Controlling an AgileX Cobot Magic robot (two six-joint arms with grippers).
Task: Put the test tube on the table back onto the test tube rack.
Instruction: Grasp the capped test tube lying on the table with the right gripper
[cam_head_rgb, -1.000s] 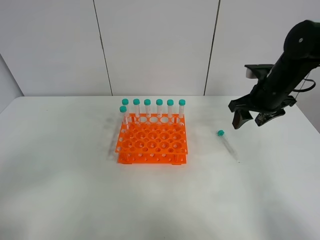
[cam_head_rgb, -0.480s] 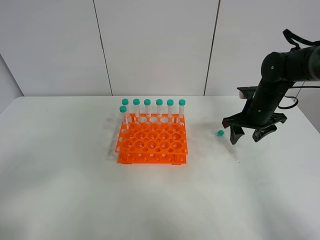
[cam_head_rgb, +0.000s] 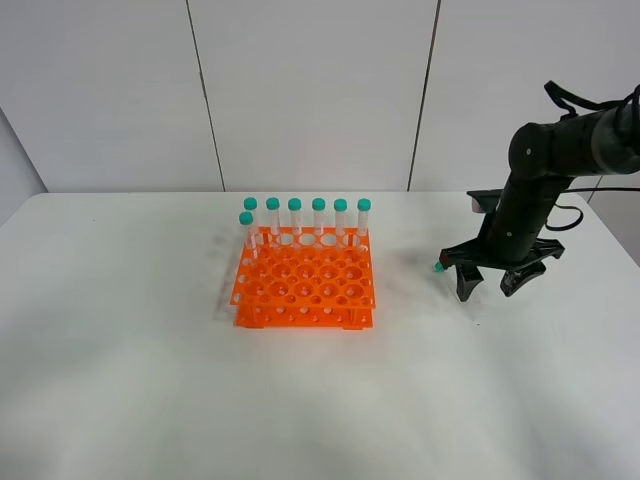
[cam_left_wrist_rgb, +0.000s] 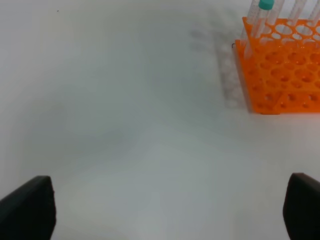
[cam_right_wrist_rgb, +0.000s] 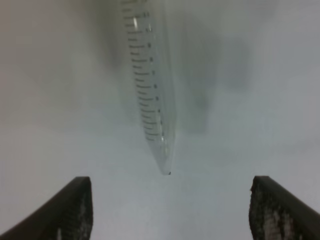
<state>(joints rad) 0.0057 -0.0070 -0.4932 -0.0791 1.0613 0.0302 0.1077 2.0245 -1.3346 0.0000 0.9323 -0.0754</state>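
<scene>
The black right gripper (cam_head_rgb: 487, 291) hangs low, its jaws spread wide, pinching nothing. Just in front of the gap lies the thin clear plastic test tube (cam_right_wrist_rgb: 150, 85) with a green cap, flat on the big white table (cam_head_rgb: 120, 350), near its right edge. The bright orange plastic rack (cam_head_rgb: 303, 285) stands mid-table, with seven more capped tubes (cam_head_rgb: 318, 212) along its back. The left gripper (cam_left_wrist_rgb: 162, 212) is spread wide too.

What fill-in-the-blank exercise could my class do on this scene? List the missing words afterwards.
1. The rack is coloured ____.
2. The number of capped tubes standing in the rack is ____.
3. The loose tube lies on the table under the open ____ gripper.

Missing words: orange; seven; right.
</scene>
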